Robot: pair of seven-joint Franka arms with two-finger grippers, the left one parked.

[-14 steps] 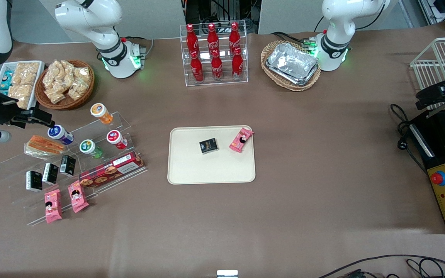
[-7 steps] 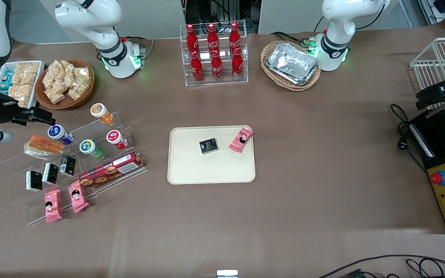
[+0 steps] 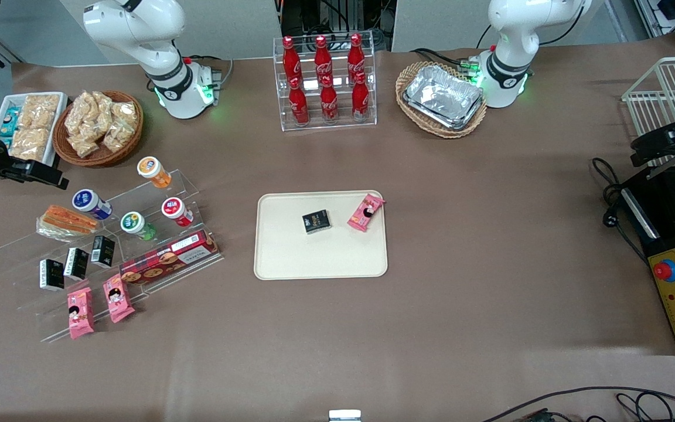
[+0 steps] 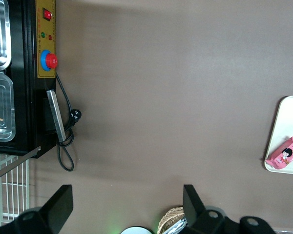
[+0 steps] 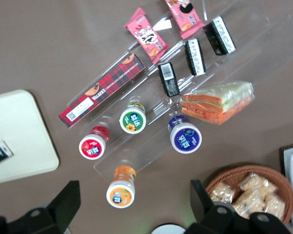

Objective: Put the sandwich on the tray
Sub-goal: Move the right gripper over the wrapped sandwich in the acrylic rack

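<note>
The sandwich (image 3: 65, 220), a wrapped wedge with an orange-red top, lies on the upper step of a clear acrylic stand; it also shows in the right wrist view (image 5: 217, 102). The cream tray (image 3: 320, 258) lies flat mid-table and holds a small black box (image 3: 316, 221) and a pink packet (image 3: 365, 212); its corner shows in the right wrist view (image 5: 14, 131). My right gripper (image 3: 44, 174) hangs open and empty above the table, a little farther from the front camera than the sandwich and apart from it. In its wrist view (image 5: 134, 204) the jaws stand wide apart.
The stand also carries jars (image 3: 150, 167), black boxes (image 3: 77, 262), a plaid cookie box (image 3: 170, 258) and pink packets (image 3: 79, 313). A wicker basket of crackers (image 3: 100, 126) and a white dish (image 3: 30, 126) sit near the gripper. Cola bottles (image 3: 326, 82) and foil trays (image 3: 443, 97) stand farther off.
My right arm has drawn back toward the working arm's end of the table and slightly away from the front camera. The sandwich and the tray have not moved.
</note>
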